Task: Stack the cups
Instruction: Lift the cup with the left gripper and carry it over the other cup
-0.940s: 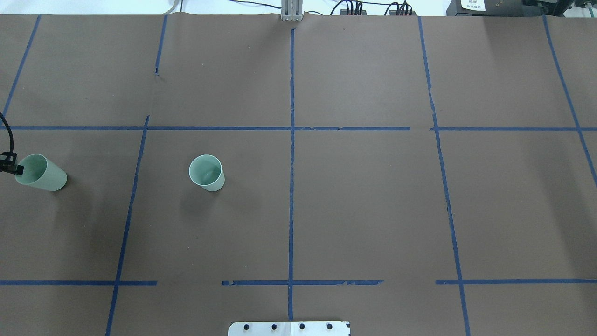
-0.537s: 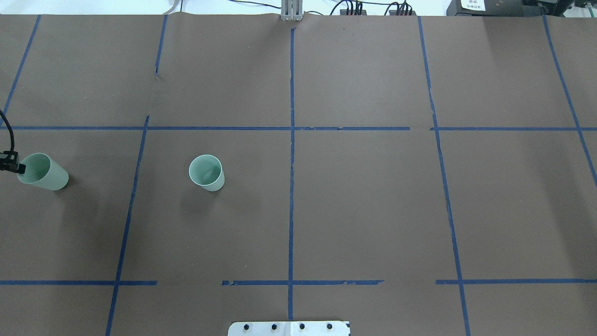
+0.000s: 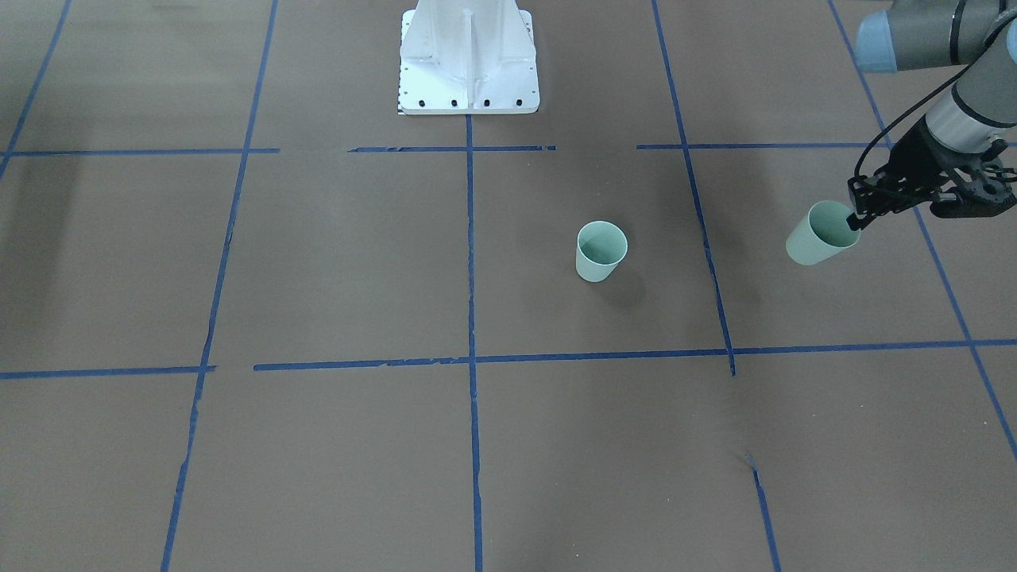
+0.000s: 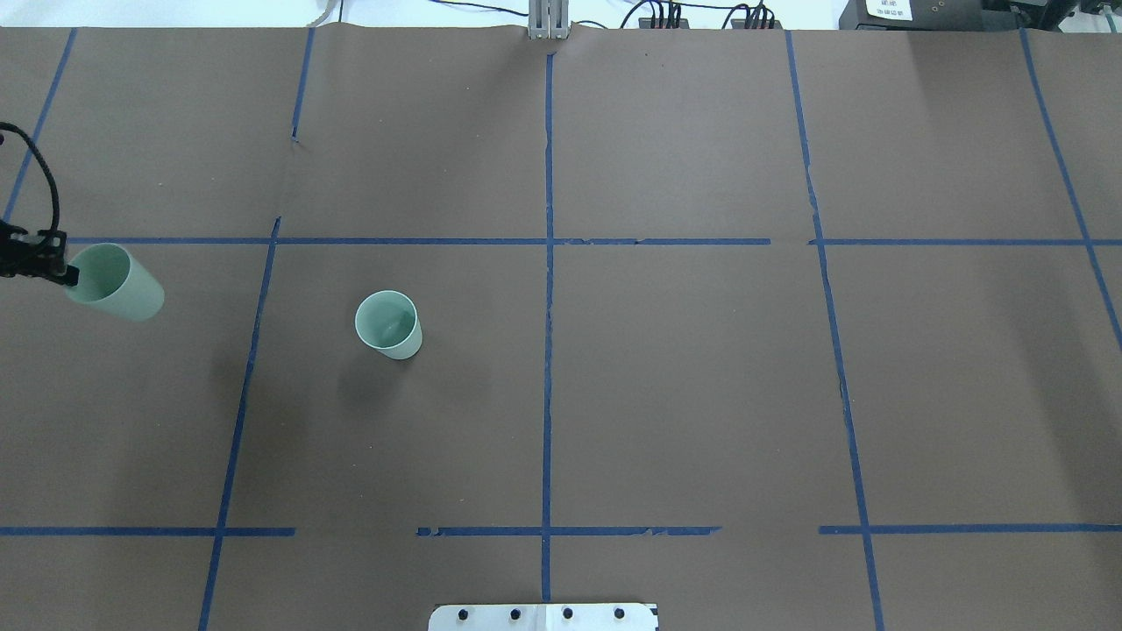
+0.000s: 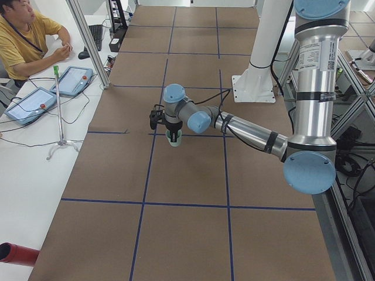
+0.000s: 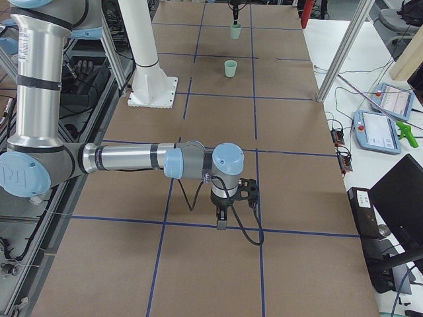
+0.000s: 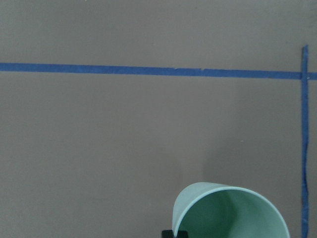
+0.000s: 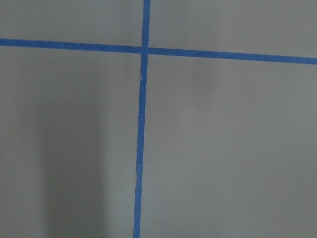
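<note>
Overhead exterior: the left arm enters at the far left edge and is cut off there. We see only a cable loop and the black tip of the left jaws. Front view shows more: the left arm reaches in from the side with its wrist angled down. The left jaws are closed on the rim of the held cup, one finger inside the mouth and one outside the wall. The held cup hangs below the jaws, mouth up, and looks clear of the surface, in the robot's far-left part of it.

The right arm stretches over the surface, wrist pointing down, tips well above the surface. It shows only in the right side view, so we cannot tell whether the right jaws are open or closed. The right wrist view shows only bare surface and tape.

Counts:
- Two cups. The standing cup is upright on the surface, well apart from the held one, toward the centre line.
- Two arms.
- One operator, seated at the side desk.

Hard to read:
- In the left wrist view the held cup is cropped by the bottom edge, and only a sliver of dark fingertip shows.
- In the right side view both cups are small and far away.
</note>
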